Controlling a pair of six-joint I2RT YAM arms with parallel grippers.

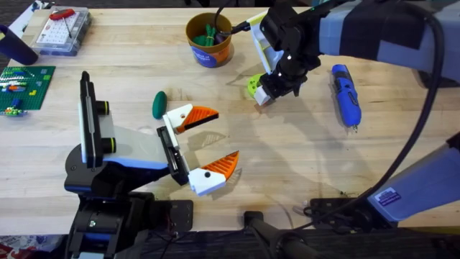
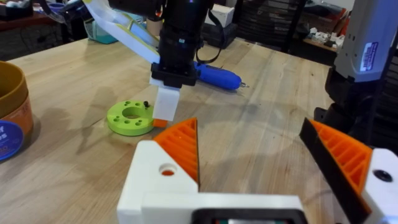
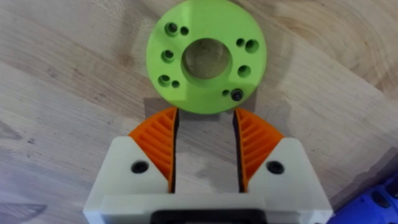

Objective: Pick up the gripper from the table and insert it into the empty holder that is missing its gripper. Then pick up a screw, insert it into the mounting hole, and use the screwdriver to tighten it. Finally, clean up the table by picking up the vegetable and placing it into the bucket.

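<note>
My right gripper (image 1: 269, 92) hangs low over the table, open, its orange pads (image 3: 158, 146) just short of a lime-green ring (image 3: 205, 56) with several holes. A small black screw (image 3: 236, 94) sits in one hole. Nothing lies between the fingers. The blue screwdriver (image 1: 345, 93) lies to the right of that gripper. My left gripper (image 1: 212, 142) rests wide open near the front, and the dark green vegetable (image 1: 159, 104) lies just behind it. The bucket (image 1: 208, 39) stands at the back centre with green pieces inside. The left wrist view shows the ring (image 2: 129, 117) and the screwdriver (image 2: 214, 74). The holder is out of view.
A clear parts box (image 1: 61, 29) with a red-handled tool on it sits at the back left. A green baseplate (image 1: 25, 83) with small bricks lies on the left edge. Black cables (image 1: 330, 205) run along the front right edge.
</note>
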